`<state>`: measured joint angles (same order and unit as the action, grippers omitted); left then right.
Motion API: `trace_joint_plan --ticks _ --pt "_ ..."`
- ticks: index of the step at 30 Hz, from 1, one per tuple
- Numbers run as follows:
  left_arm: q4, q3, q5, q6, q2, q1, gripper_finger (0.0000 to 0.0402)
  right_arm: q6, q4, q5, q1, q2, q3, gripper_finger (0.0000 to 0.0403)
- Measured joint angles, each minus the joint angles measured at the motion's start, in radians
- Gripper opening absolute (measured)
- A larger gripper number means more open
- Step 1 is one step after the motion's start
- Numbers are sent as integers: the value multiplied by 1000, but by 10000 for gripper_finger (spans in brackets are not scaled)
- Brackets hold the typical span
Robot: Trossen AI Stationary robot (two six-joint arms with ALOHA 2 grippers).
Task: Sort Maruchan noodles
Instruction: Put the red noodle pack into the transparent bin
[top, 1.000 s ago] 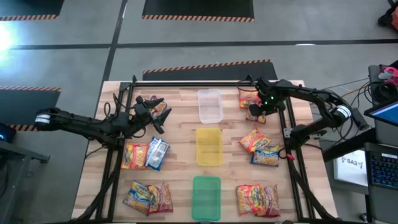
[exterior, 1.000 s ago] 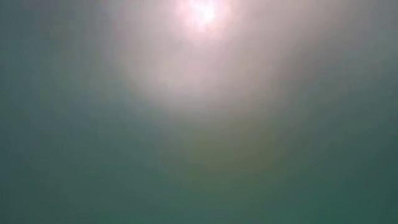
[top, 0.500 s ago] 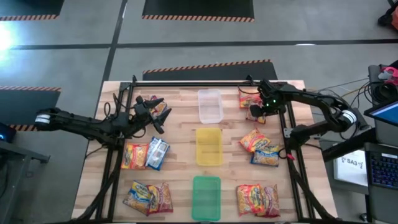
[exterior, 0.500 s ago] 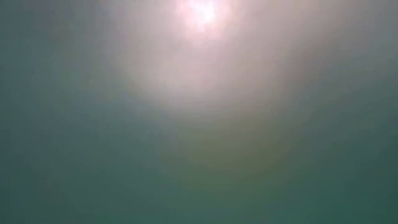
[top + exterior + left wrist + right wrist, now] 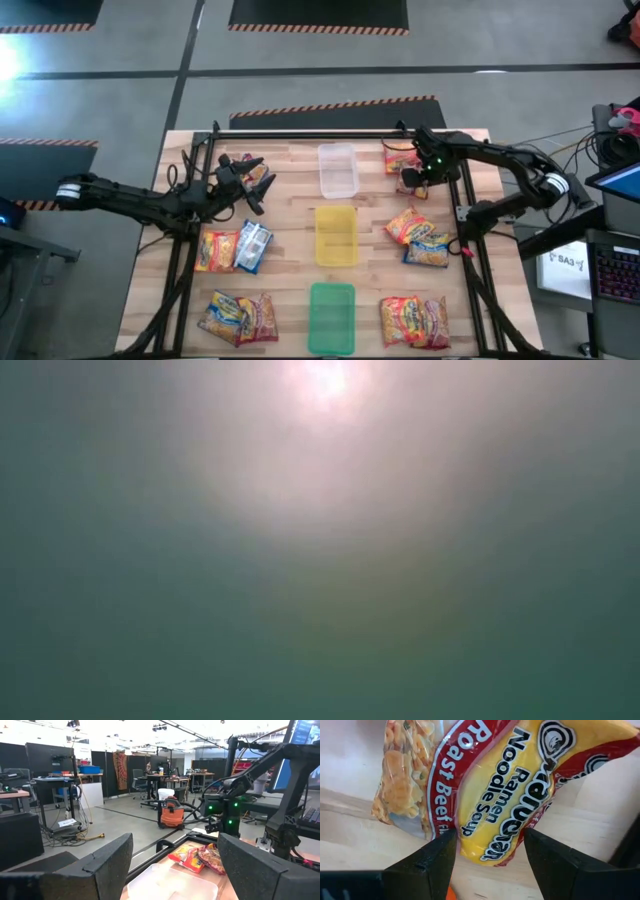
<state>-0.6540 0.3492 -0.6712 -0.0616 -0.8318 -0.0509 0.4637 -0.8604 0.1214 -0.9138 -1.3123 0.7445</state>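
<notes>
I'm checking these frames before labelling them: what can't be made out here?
- Low view: washed out by glare; nothing of the table shows.
- High view: the right gripper hides the packet beneath it.
- Left wrist view: the clear tray is cut off by the picture's edge.

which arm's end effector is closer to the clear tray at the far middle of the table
The right. The right end effector sits just right of the clear tray, over a red roast beef packet. The left end effector hangs open a little farther off, on the tray's left.
</notes>
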Motion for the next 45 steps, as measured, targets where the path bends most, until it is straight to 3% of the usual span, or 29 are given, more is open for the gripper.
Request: trace_joint_plan --ticks 6,22,26,36,45 --pt "0 0 0 -9 0 0 275 15 -93 -130 0 7 19 222" --pt "0 0 0 -9 0 0 275 -19 -11 -123 -1 -140 7 222" --pt "0 0 0 -8 0 0 275 -22 29 -86 -1 -173 10 222" --pt "0 0 1 -9 0 0 275 -70 44 162 8 -196 7 221" --pt "2 0 1 -9 0 0 275 -137 41 151 21 -190 0 221"
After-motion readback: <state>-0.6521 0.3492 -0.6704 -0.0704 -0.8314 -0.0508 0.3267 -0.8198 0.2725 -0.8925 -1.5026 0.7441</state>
